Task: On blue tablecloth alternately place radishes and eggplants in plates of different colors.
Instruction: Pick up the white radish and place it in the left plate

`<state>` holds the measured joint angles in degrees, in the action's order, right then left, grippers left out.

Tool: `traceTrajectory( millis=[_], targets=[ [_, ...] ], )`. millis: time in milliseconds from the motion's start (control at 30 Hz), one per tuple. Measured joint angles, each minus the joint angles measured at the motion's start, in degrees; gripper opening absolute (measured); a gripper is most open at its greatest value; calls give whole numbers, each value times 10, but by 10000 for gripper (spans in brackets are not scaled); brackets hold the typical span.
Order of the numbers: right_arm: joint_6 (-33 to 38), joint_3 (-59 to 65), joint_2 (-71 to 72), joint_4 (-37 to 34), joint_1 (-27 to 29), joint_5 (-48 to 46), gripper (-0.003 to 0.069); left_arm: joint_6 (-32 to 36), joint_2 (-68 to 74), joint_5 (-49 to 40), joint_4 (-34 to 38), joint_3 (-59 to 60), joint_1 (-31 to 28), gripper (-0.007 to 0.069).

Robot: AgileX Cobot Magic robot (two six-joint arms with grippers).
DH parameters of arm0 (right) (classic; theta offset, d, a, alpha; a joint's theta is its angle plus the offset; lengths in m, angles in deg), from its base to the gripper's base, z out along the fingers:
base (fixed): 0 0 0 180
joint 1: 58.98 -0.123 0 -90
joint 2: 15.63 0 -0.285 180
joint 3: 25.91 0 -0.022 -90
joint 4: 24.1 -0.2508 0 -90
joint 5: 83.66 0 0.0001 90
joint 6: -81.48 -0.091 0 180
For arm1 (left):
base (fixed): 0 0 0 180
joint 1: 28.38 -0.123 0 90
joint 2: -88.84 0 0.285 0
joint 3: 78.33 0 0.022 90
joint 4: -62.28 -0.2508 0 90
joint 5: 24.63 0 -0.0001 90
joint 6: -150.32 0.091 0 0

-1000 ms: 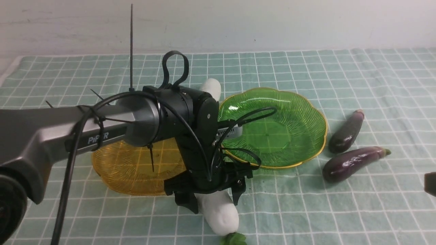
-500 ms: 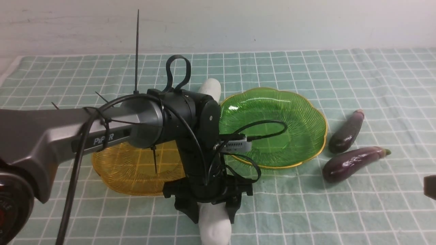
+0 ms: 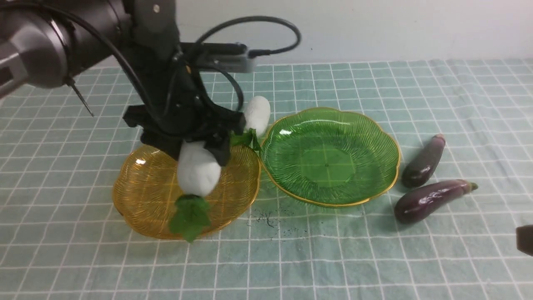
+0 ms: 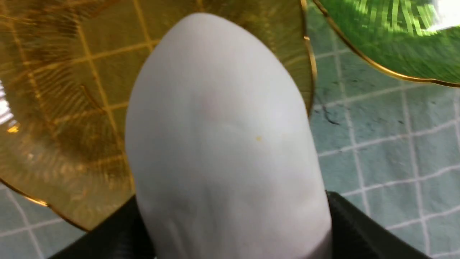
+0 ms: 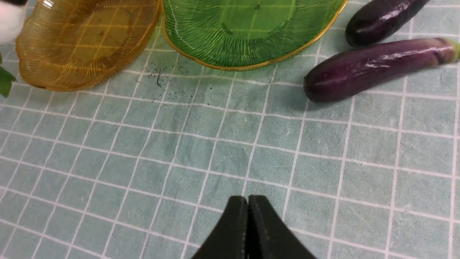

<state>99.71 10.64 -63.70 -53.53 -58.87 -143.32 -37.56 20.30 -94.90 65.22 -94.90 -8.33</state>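
Note:
My left gripper is shut on a white radish and holds it in the air over the amber-yellow plate, green leaves hanging down. In the left wrist view the radish fills the space between the black fingers. A second radish lies on the blue tablecloth behind the gap between the plates. The green plate is empty. Two eggplants lie to its right. My right gripper is shut and empty, high over the cloth.
Dark dirt specks mark the cloth in front of the two plates. A pale wall runs behind the table's far edge. Only the tip of the right gripper shows at the right edge of the front view.
The left arm has lifted the radish off the cloth at the front and carried it up and back over the amber-yellow plate. The right arm has stayed still.

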Motion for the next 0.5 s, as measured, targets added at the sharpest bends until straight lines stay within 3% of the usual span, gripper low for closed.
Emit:
traceTrajectory(
  millis=[267, 500],
  targets=[
    [4, 0, 0, 0, 0, -11, -15, 100, 96, 10, 6, -2, -58, 503],
    [5, 0, 0, 0, 0, -11, -15, 146, 123, 40, 9, -2, -61, 503]
  ],
)
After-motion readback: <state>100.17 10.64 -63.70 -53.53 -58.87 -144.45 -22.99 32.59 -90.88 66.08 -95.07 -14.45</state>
